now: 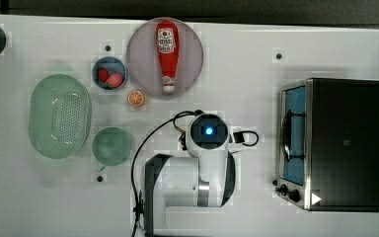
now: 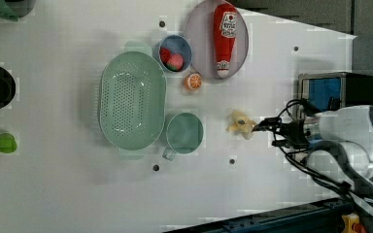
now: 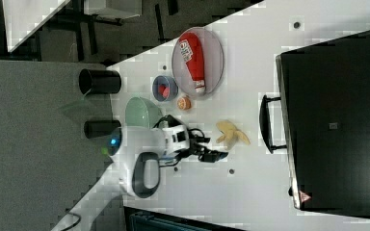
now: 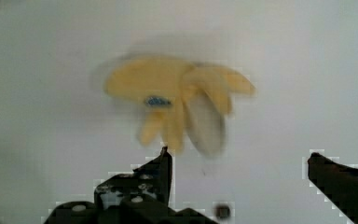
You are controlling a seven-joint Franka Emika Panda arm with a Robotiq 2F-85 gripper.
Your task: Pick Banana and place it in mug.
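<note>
Yellow peel splayed on the white table (image 2: 77, 194): the banana (image 4: 182, 100) lay just beyond the gripper (image 4: 240, 161), untouched, its outline blurred in the wrist view. The arm (image 2: 349, 131) reached low over the table, fingers (image 4: 161, 170) spread wide and holding nothing. In the top view the arm's body covered both gripper and banana. Farther past the banana stood the green mug (image 2: 184, 132), nothing visible in it, then the strainer (image 2: 132, 99), the small bowl (image 2: 175, 52) of red fruit and the plate (image 2: 196, 29) bearing a ketchup bottle (image 2: 225, 36).
</note>
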